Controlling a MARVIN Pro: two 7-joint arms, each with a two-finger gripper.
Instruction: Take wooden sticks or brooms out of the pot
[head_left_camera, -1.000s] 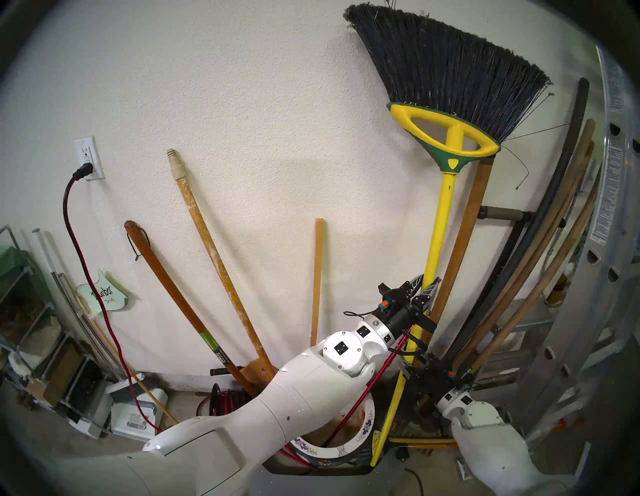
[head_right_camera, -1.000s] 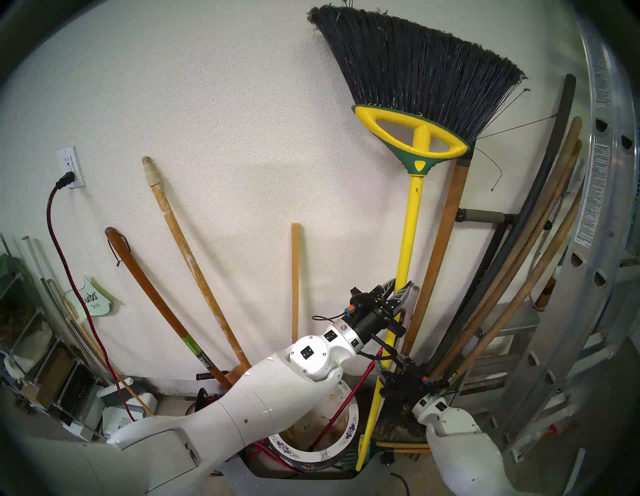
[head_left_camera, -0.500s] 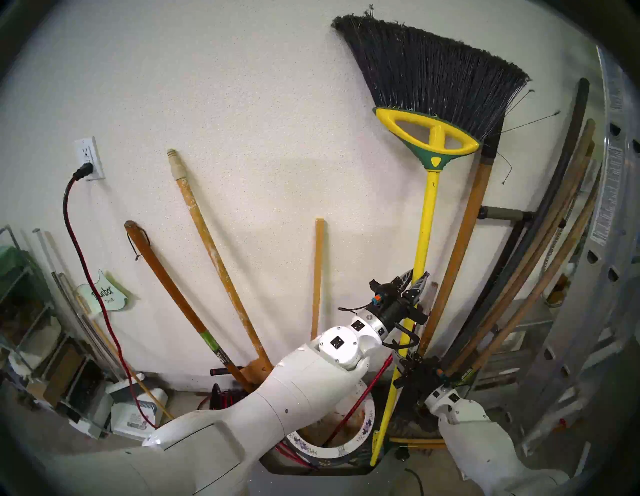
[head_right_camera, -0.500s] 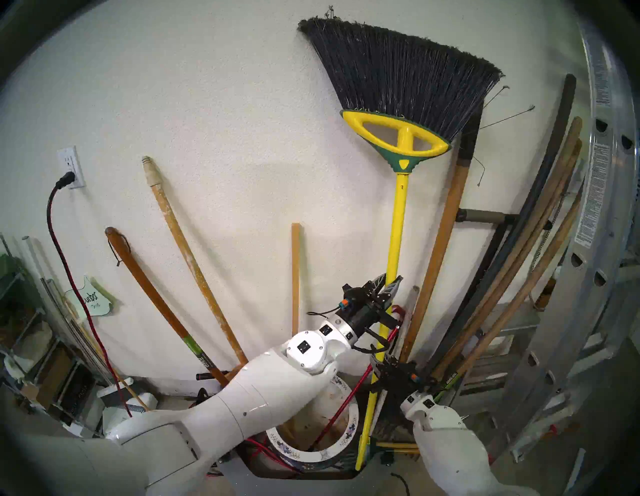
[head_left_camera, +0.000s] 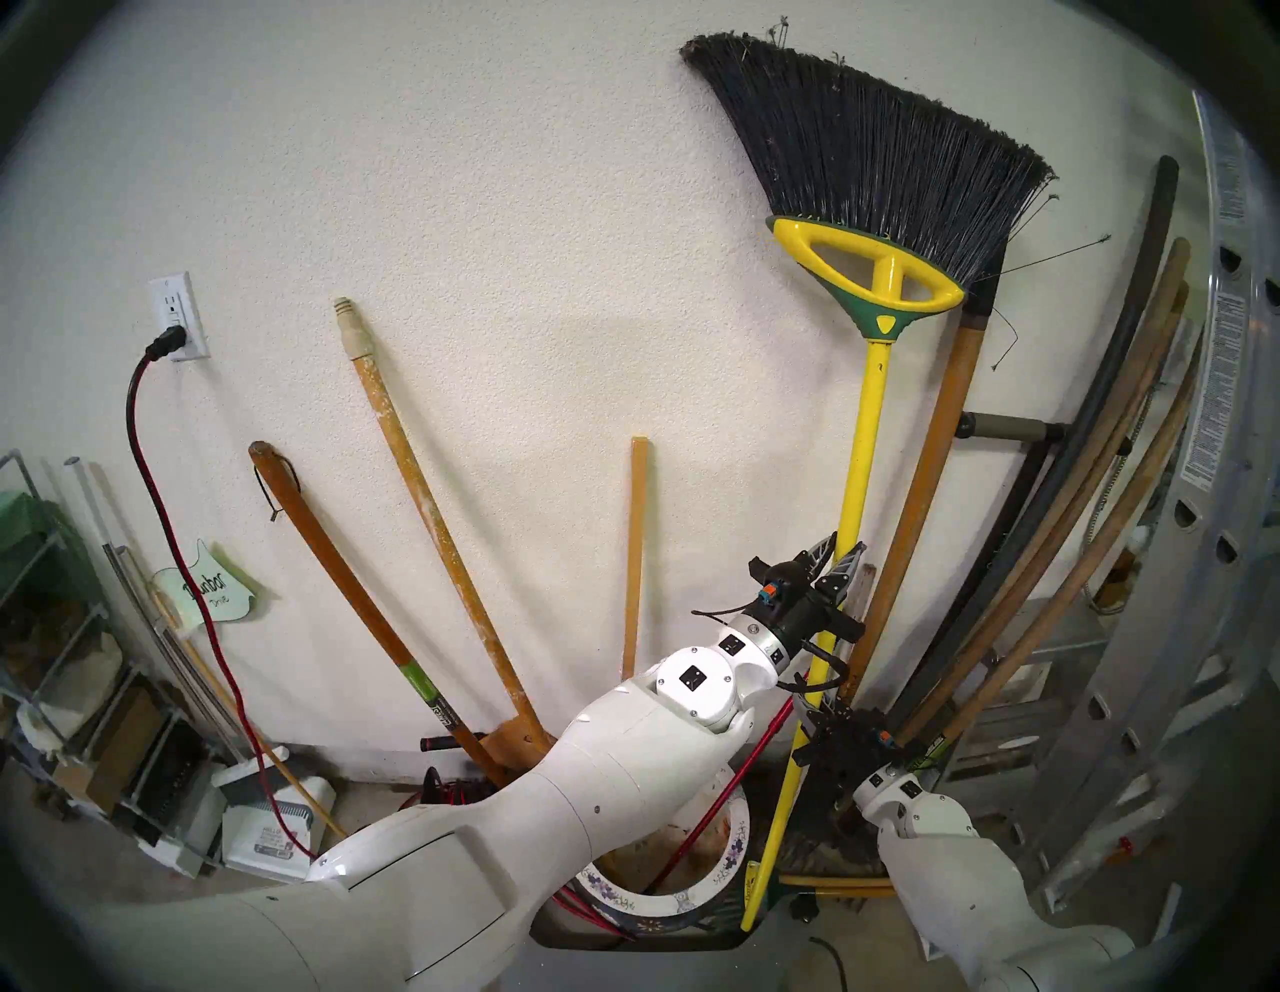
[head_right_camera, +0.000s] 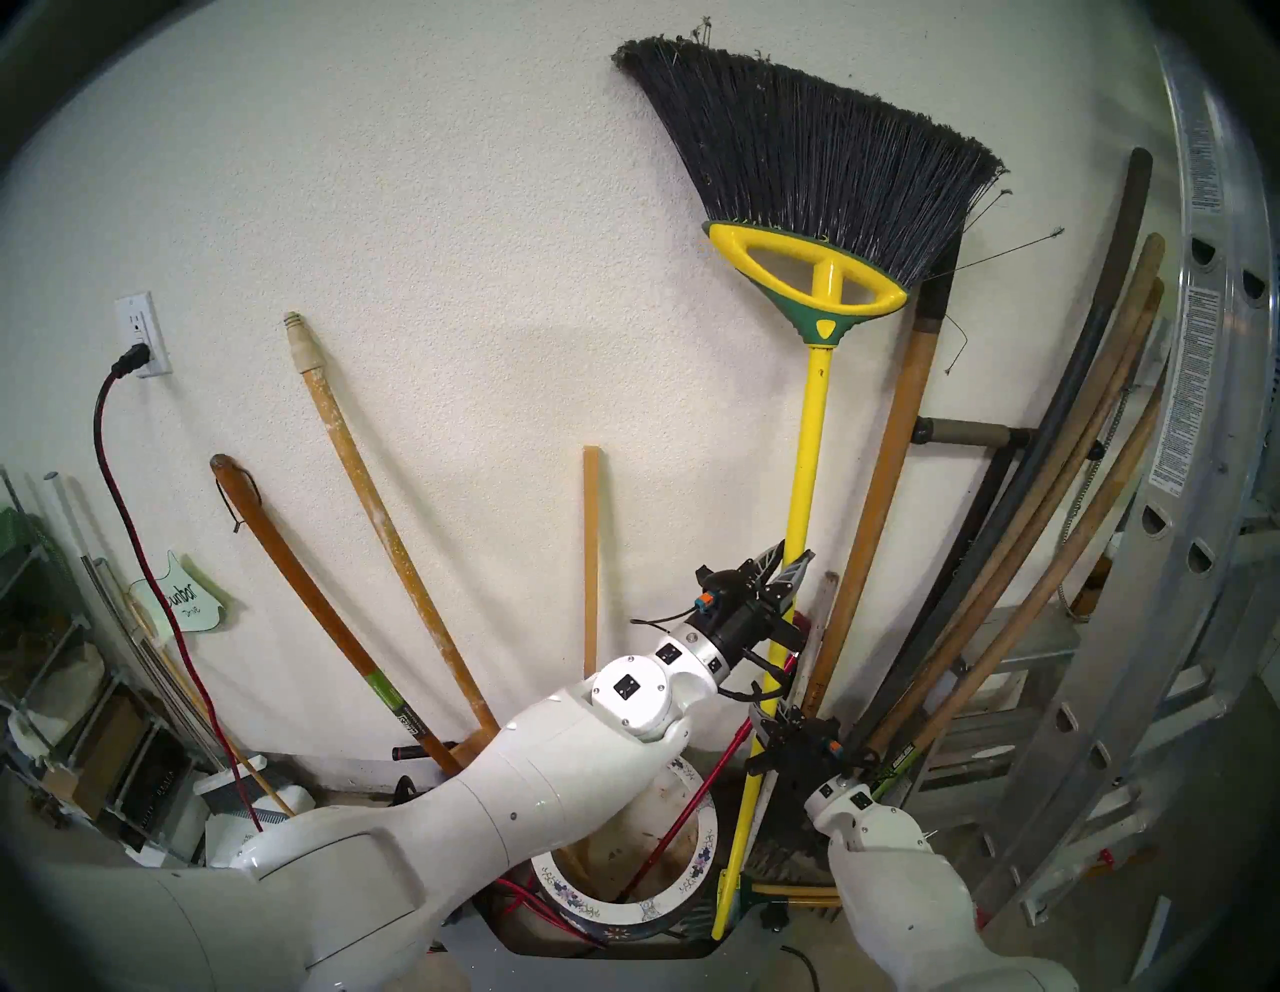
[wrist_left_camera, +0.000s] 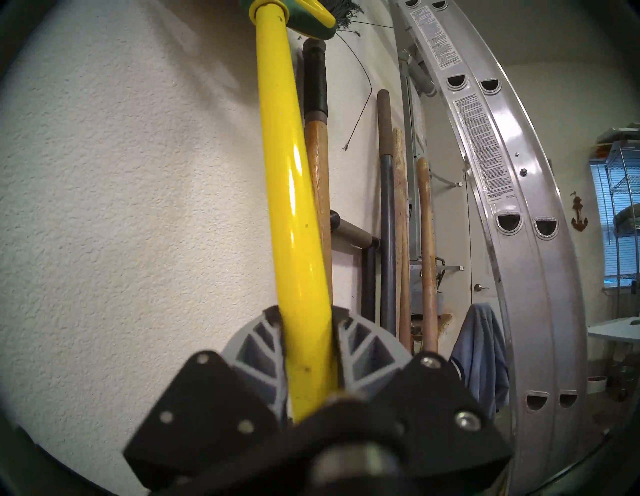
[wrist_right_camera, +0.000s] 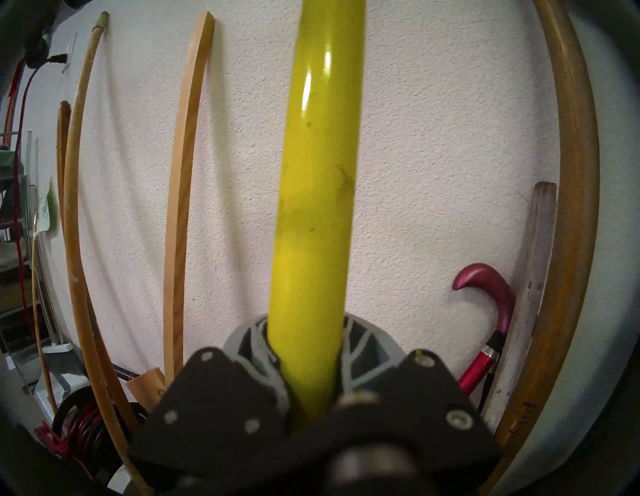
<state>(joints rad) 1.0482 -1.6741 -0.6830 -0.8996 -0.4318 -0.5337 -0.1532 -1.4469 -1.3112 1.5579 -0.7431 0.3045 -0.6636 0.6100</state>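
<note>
The broom (head_left_camera: 862, 429) stands bristles up against the wall, and both grippers hold its yellow handle (head_right_camera: 803, 450). My left gripper (head_left_camera: 841, 547) is shut on the handle at mid height, seen close up as the left gripper (wrist_left_camera: 304, 311). My right gripper (head_left_camera: 807, 724) is shut on it just below, shown as the right gripper (wrist_right_camera: 306, 318). The handle's lower end sits just outside the right rim of the pot (head_left_camera: 658, 907). The long pale pole (head_left_camera: 429, 512) and the thin slat (head_left_camera: 636, 554), the wooden sticks, lean on the wall with their feet hidden behind my left arm.
A red cane (head_left_camera: 720, 796) stands in the pot. A dark brown handle with a green band (head_left_camera: 346, 589) leans at left. Several tool handles (head_left_camera: 1039, 554) and an aluminium ladder (head_left_camera: 1177, 623) crowd the right. A red-black cord (head_left_camera: 173, 526) hangs from the outlet.
My right gripper has shut on the broom's yellow handle. The broom and both grippers swung left, then part of the way back right.
</note>
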